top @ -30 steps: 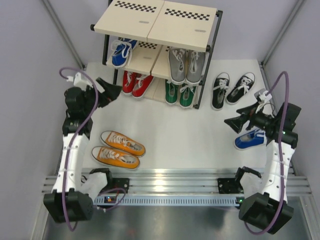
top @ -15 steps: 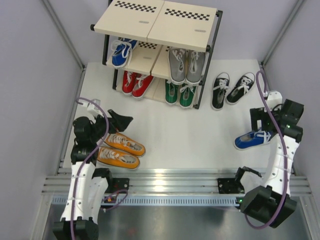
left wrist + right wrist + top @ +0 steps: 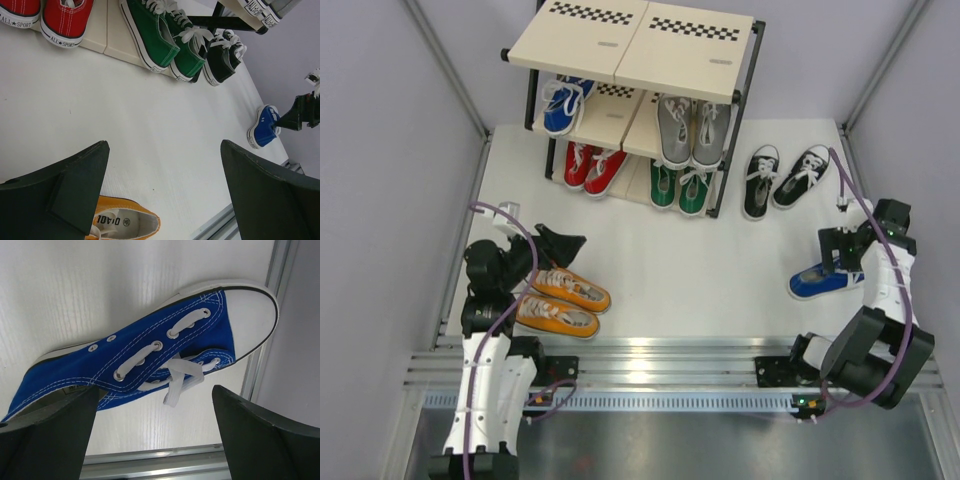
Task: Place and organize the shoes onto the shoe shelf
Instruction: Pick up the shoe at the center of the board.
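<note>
Right wrist, R fingers (image 3: 260, 440) spread, over blue shoe (image 3: 150, 350)

We see a white tabletop (image 3: 700, 270) with a faint wood grain, enclosed by plain pale grey walls (image 3: 380, 150). Slim metal posts (image 3: 445, 65) run up the far corners, and a ribbed aluminium rail (image 3: 660, 365) spans the near edge under even light.

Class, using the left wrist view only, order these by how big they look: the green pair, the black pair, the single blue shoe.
1. green pair
2. black pair
3. blue shoe
Nearness to the camera causes this; they look like matching sneakers, so true size stays unsure.
</note>
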Controlling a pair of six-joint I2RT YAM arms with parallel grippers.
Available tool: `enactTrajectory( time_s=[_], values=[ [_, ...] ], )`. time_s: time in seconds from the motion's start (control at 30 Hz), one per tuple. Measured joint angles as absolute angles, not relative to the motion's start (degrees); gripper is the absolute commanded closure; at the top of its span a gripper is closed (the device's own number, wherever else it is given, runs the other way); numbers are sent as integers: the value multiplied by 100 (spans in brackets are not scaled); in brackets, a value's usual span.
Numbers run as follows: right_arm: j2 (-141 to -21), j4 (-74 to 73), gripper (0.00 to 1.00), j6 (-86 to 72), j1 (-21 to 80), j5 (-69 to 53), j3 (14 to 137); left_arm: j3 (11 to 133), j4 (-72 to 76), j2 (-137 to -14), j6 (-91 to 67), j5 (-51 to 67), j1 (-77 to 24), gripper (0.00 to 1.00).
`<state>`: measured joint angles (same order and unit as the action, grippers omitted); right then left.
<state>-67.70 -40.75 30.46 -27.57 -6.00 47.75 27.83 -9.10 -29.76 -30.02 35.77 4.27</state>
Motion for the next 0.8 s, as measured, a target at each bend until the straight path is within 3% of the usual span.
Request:
enactTrajectory(
  time_s=[0.2, 0.4, 0.5, 0.53, 0.6, 0.63, 0.7, 0.8],
  values=[
    [-7118, -3726, 6, 3039, -2762, -355, 4445, 2781, -910, -2978, -3002, 3577, 419, 2],
    [-7594, -3363, 16, 3046, -2762, -235, 4222, 2768, -910, -2980, -3002, 3577, 419, 2],
    [-7590, -3216, 40, 3092, -2762, -172, 4154, 2768, -910, -2989, -3002, 3579, 419, 2],
    [-7612, -3181, 57, 3114, -2766, -123, 4154, 2768, -910, -2991, -3002, 3579, 419, 2],
    [-7671, -3127, 75, 3157, -2773, -54, 4154, 2764, -910, -3004, -3002, 3579, 414, 2],
    [-7697, -3120, 89, 3148, -2790, -38, 4154, 2764, -910, -3009, -3002, 3581, 414, 2],
    [-7710, -3098, 99, 3118, -2814, -14, 4158, 2764, -910, -3017, -3002, 3592, 412, 2],
    [-7627, -3144, 100, 3085, -2906, -115, 4169, 2762, -904, -3024, -3006, 3667, 412, 2]
  ],
)
